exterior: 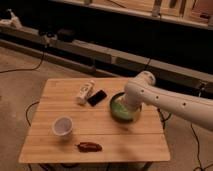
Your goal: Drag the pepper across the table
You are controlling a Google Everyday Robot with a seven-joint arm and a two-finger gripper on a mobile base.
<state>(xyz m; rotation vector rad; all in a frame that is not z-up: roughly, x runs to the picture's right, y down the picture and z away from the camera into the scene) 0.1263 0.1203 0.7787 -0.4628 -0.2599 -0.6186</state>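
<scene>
Gripper (123, 104), spread wide and empty above the green bowl (115, 113) near the table's (55, 95) right edge, should be lowered slowly onto the pepper (89, 147), found by the front edge, so it can be dragged without rolling away.

wooden table, five things on it

the table (115, 135) bears a white bottle (85, 92) lying beside a phone (97, 97), a green bowl (118, 112) at right with the gripper (128, 104) spread wide over it, a cup (62, 126) front left, and the pepper (89, 147) near the front edge.
</scene>
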